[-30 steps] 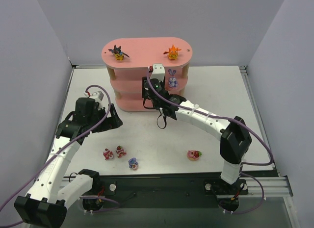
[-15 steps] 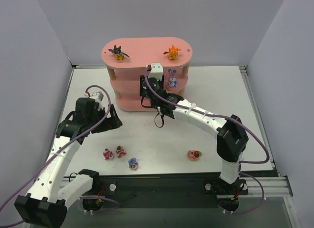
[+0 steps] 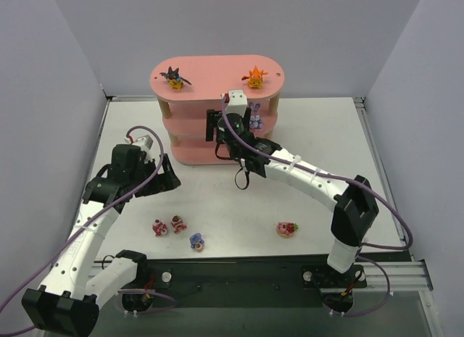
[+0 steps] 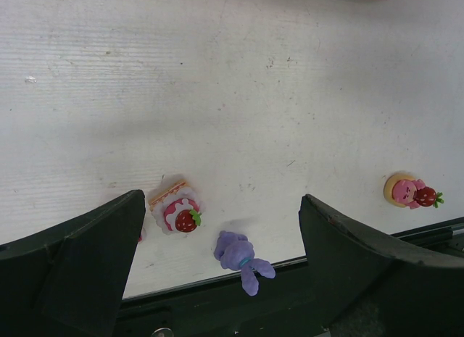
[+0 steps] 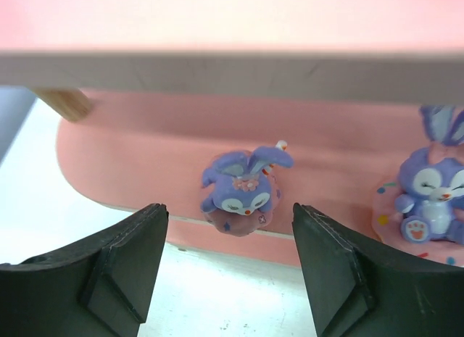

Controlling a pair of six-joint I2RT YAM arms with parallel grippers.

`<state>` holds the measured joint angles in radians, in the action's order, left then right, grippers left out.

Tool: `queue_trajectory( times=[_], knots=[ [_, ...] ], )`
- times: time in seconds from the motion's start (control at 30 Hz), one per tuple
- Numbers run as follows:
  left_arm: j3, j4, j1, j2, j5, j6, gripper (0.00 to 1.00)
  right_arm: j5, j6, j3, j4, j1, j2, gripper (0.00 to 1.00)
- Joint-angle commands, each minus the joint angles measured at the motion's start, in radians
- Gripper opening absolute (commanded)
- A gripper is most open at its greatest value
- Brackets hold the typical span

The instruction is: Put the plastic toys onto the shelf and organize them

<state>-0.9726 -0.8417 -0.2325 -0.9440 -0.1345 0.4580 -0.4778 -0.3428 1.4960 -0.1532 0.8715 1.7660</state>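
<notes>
The pink shelf stands at the back, with the black bat-like toy and the orange toy on its top board. My right gripper reaches into the middle tier. In the right wrist view its jaws stand open on either side of a purple bunny, which lies tipped at the board's front edge. A second bunny stands upright to the right. My left gripper hangs open above the table, over a third bunny and a red-and-white toy.
On the table near the front edge lie two red-and-white toys, the purple bunny and another red-and-white toy. Grey walls close in the left, right and back. A black rail runs along the near edge.
My right gripper's jaws have opened and let go of the bunny on the middle tier. The right arm shifted slightly. The left arm has not moved.
</notes>
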Motion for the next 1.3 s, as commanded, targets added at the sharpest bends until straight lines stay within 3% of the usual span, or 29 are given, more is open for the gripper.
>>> queue_trajectory(
  times=[0.0,0.17,0.27,0.4,0.5,0.7,0.9,1.27],
  knots=[
    [-0.021,0.001,0.01,0.004,0.013,-0.021,0.97,0.03,-0.002,-0.02,-0.013,0.012,-0.109,0.72],
    [-0.025,0.007,0.01,0.008,0.016,-0.025,0.97,0.143,0.008,-0.08,0.061,0.038,-0.221,0.74],
    [-0.023,0.01,0.012,0.013,0.015,-0.03,0.97,0.244,0.068,-0.198,0.037,0.058,-0.318,0.74],
    [-0.018,0.015,0.012,0.017,0.013,-0.032,0.97,0.558,0.116,-0.316,0.075,0.069,-0.388,0.73],
    [-0.018,0.015,0.012,0.017,0.015,-0.033,0.97,0.634,0.154,-0.416,0.067,0.144,-0.424,0.73],
    [-0.017,0.004,0.013,0.025,0.032,-0.028,0.97,0.613,0.116,-0.531,0.003,0.334,-0.373,0.73],
    [-0.021,-0.025,0.013,0.033,0.055,-0.031,0.97,0.481,0.032,-0.597,-0.078,0.501,-0.321,0.74],
    [-0.021,-0.062,0.013,0.033,0.044,-0.053,0.97,0.197,-0.134,-0.658,-0.278,0.6,-0.132,0.73]
  ],
)
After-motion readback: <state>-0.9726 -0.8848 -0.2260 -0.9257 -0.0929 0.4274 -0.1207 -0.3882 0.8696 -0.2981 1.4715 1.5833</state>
